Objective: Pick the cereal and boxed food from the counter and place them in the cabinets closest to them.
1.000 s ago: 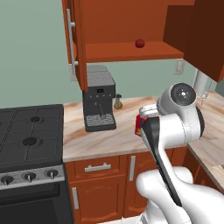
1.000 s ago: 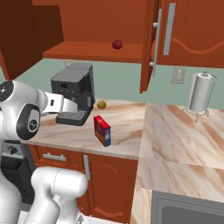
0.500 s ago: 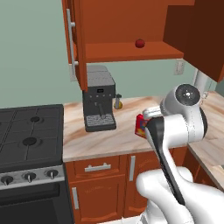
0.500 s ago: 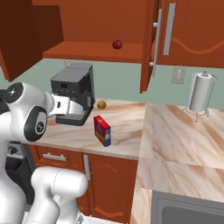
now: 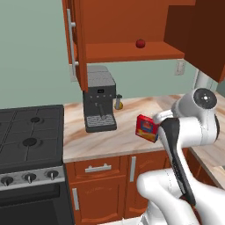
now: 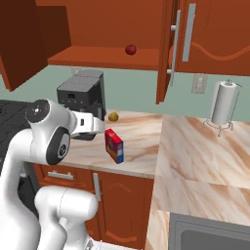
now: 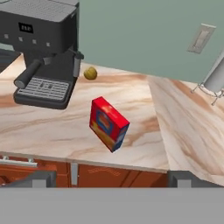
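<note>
From the hand view I get the clearest look at the red box [image 7: 108,124], with a blue and yellow print on its face: it stands upright on the marble counter [image 7: 144,109], turned at an angle, near the front edge and well apart from everything else. The gripper [image 7: 113,179] shows there as two dark tips at the bottom, spread wide with nothing between them, short of the box.

In the left base view the arm's dark forearm covers part of the box [image 5: 146,127] and I cannot see the fingers at all; in the right base view the box [image 6: 114,145] stands free, just right of the hand's white wrist.

Both base views show what the hand view misses: the open wall cabinets [image 5: 132,52] above the counter, doors swung out, with a small dark red ball [image 6: 130,49] on the lower shelf.

Left of the box sits a dark coffee machine [image 7: 43,57], and a small yellowish fruit [image 7: 90,73] lies by the wall beside it. A paper towel holder [image 6: 224,103] stands far right on the counter, and a black stove [image 5: 28,136] lies at the far left
</note>
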